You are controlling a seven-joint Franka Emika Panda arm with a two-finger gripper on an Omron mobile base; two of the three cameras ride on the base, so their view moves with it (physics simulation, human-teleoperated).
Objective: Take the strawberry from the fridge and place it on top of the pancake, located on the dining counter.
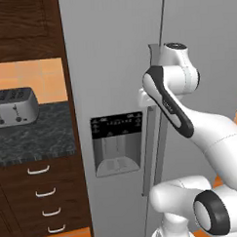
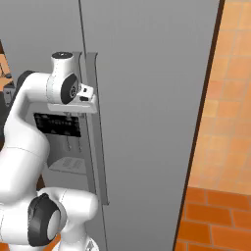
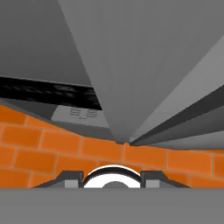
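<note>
Me, parked right up against the fridge (image 1: 113,67), both doors closed.

It's smooth flat grey with long vertical handles (image 2: 95,147) and a glossy black dispenser panel (image 1: 116,126); my gripper (image 2: 88,95) sits at the handles, can't tell how wide. Left camera also catches a chrome toaster (image 1: 12,106) on speckled granite (image 1: 38,138).

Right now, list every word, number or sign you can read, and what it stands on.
No text is legible.
The fridge dispenser panel carries rows of pale marks: too small and blurred to read.
The toaster has no readable label.
The hand, at the door handles, bears no lettering.
</note>
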